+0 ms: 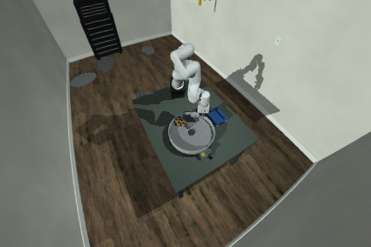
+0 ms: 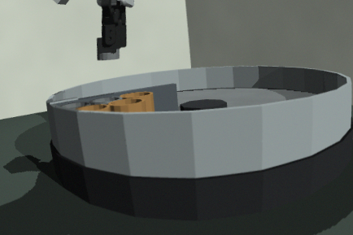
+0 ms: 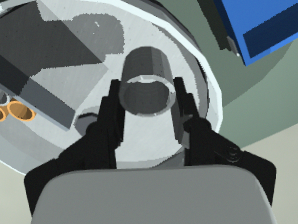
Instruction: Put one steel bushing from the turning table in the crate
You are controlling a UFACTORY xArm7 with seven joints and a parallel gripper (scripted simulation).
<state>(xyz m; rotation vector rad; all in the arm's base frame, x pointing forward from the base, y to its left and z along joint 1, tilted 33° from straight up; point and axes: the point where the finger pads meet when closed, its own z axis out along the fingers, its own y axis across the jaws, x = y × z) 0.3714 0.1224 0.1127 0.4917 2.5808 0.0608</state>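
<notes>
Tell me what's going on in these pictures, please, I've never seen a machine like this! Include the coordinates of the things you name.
The white thing is a robot arm (image 1: 186,69), a bit like one long bendy arm. The top picture looks down on the whole room. The exterior one looks from beside the table, low down. The wrist one looks along the robot's own hand.

On the green table (image 1: 162,102) sits a big round turning table (image 1: 170,140) (image 2: 228,138) with a raised rim. In it stand orange-brown rings (image 1: 179,122) (image 2: 149,102) and some grey ones, by a grey divider wall (image 2: 166,96) (image 3: 60,112). Beside it is a blue crate (image 1: 217,116) (image 3: 265,22).

The robot's black fingers (image 2: 109,53) are squeezing a steel bushing (image 3: 148,62), a short grey tube, up in the air.
</notes>
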